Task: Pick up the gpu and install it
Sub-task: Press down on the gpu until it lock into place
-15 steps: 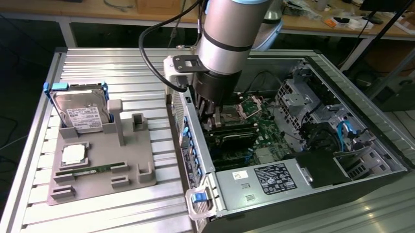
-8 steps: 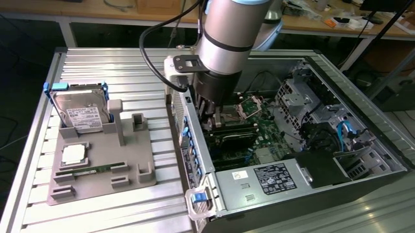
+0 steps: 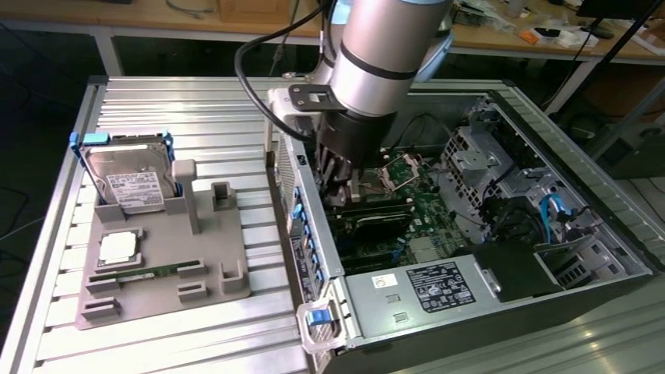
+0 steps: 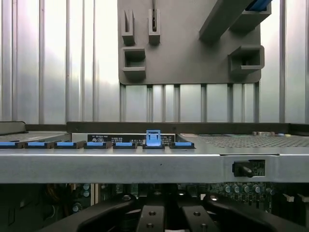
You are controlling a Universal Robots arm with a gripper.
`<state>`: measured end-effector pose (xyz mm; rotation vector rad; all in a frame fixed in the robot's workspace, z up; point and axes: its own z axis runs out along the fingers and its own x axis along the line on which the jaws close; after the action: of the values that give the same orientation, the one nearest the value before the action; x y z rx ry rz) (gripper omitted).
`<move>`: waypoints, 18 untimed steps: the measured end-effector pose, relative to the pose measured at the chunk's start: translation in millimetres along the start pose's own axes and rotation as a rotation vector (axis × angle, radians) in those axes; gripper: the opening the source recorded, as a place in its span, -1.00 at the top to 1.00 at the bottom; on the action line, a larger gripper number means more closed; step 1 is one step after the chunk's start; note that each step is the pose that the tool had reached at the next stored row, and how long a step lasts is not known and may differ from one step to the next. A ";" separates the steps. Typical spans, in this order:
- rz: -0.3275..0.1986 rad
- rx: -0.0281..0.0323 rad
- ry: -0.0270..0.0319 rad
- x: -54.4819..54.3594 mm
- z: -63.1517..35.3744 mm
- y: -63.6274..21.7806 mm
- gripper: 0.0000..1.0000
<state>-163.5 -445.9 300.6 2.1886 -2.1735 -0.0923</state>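
Nearest the lens sits the blue latch (image 3: pixel 318 317) on the corner of the open computer case (image 3: pixel 293 195), with the power supply (image 3: pixel 426 284) just behind it, on the near side of the claw. The claw (image 3: pixel 348 191) reaches down inside the case with its jaws drawn narrow. The gpu (image 3: pixel 372 220) appears to be the dark flat card directly below it, lying over the motherboard (image 3: pixel 426 199). The jaws do not pinch its top edge; whether they press on it I cannot tell.

This looks like the seating step. Doing it well probably means keeping the card square to its slot and pushing straight down, with no twist (a tilted card would jam at one end).

Room is tight. The slotted case wall stands just beside the claw on one side, while the motherboard lies open on the other. Open room is upward and over the motherboard.

Beyond the wall, well apart from the claw, a grey fixture (image 3: pixel 156 265) on the ribbed table (image 3: pixel 187 101) holds the hard drive (image 3: pixel 130 183) and the memory stick (image 3: pixel 146 273).
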 end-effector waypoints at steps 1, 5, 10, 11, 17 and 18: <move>0.000 -0.0055 0.0020 0.0 -1.0 -1.2 0.79; 0.001 -0.0203 0.0149 -0.3 -5.8 -3.9 0.79; 0.002 -0.0314 0.0249 -0.4 -9.7 -6.4 0.79; 0.002 -0.0320 0.0250 -0.4 -9.7 -6.6 0.79; 0.002 -0.0584 0.0241 2.3 -10.5 -17.1 0.79; 0.002 -0.0625 0.0233 3.0 -10.6 -18.7 0.79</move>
<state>-144.0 -448.7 309.6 2.1437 -2.1302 -0.1320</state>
